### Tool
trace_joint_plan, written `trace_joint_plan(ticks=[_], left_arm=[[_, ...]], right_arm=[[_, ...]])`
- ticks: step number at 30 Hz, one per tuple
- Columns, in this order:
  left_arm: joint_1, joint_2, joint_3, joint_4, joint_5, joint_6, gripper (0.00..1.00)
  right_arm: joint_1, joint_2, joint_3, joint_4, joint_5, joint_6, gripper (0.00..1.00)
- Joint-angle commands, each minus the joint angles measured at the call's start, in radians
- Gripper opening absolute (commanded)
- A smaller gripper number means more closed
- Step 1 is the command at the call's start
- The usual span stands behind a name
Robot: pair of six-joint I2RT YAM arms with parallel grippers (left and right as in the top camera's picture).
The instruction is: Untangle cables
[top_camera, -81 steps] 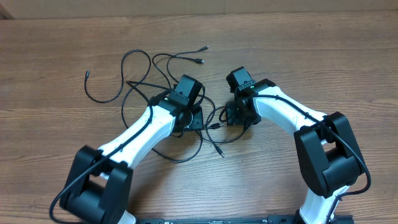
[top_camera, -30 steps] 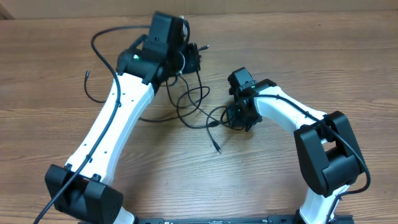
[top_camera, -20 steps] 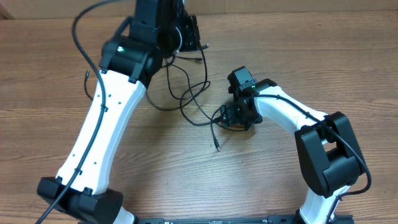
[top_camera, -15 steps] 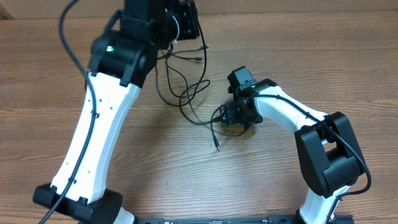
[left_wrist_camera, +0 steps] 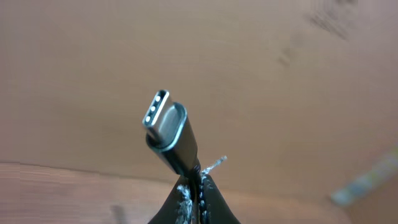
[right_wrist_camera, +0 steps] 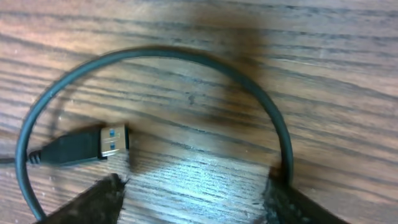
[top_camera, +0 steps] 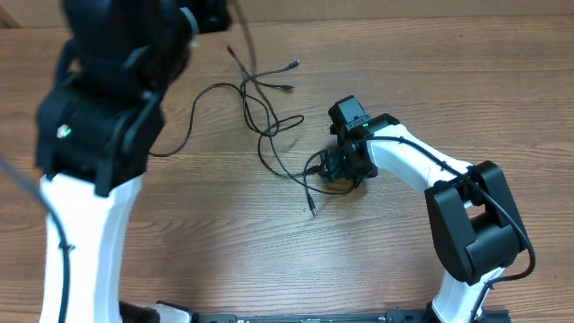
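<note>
Wooden table [top_camera: 466, 81]: black cables [top_camera: 266, 132] tangled at centre; left gripper [left_wrist_camera: 194, 200] clamping small plug [left_wrist_camera: 168, 127]; right gripper [right_wrist_camera: 194, 186] spread wide above flat plug [right_wrist_camera: 93, 144], holding nothing.

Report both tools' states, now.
Left tool: closed, holding a cable.
Right tool: open, holding nothing; cable loop lies beneath it.

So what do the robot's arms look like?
The left arm and the right arm both have smooth white tube-shaped links and chunky black joints, with a thin black cable running along the white part. The left arm has a tiny green light. The right tool is black. The left tool has black fingertips with frayed white edges.
</note>
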Motion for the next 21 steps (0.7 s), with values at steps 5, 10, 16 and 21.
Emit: trace_joint_plan(ticks=[5, 10, 16, 21], left_arm=[[0.07, -0.009, 0.003, -0.183, -0.458, 0.014, 0.04], [0.124, 0.051, -0.066, -0.355, -0.495, -0.158, 0.04], [0.166, 0.187, -0.161, -0.459, -0.486, -0.235, 0.04], [0.214, 0.31, -0.19, -0.515, -0.413, -0.235, 0.04]], right_arm=[[-0.008, 0.012, -0.026, 0.003, 0.001, 0.003, 0.57], [-0.008, 0.012, -0.026, 0.003, 0.001, 0.003, 0.56], [-0.008, 0.012, -0.026, 0.0, 0.001, 0.002, 0.74], [-0.008, 0.01, 0.068, -0.091, -0.06, -0.006, 0.75]])
